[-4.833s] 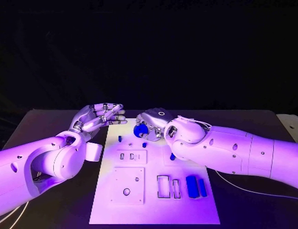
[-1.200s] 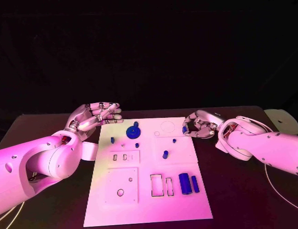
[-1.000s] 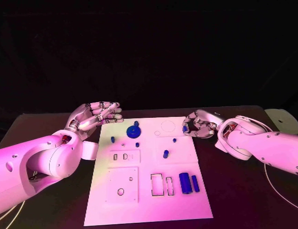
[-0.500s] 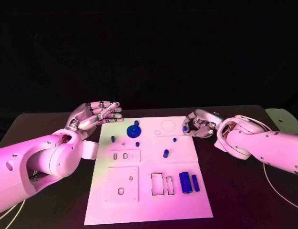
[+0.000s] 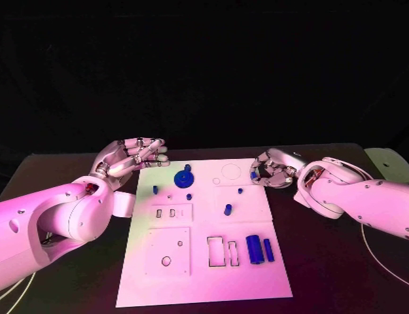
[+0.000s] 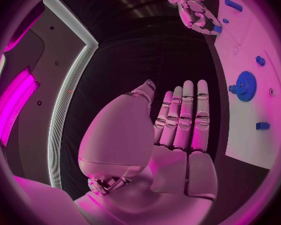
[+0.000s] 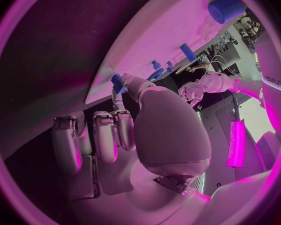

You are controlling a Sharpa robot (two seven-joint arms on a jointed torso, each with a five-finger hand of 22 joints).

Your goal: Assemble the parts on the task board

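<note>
Task board (image 5: 204,275) centre table. Gear (image 5: 182,178) seated at 12 o'clock; blocks and pegs loose. Right hand (image 5: 270,171) at 2 o'clock pinches small blue part (image 7: 117,82). Left hand (image 5: 133,157) at 10 o'clock, fingers straight, empty.

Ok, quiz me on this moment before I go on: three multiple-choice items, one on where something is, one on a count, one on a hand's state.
1. Where is the blue gear?
A. On the far part of the task board
B. In the left hand
C. At the board's near edge

2. How many long blue blocks lie side by side at the board's near right?
A. One
B. Two
C. Four

3. What is the right hand doing?
A. Lying flat on the board, holding nothing
B. Pinching a small blue part
C. Gripping the gear

Answers:
1. A, the gear sits on the board's far part, between the hands.
2. B, the head view shows a pair.
3. B, the right wrist view shows the part between thumb and finger.
</note>
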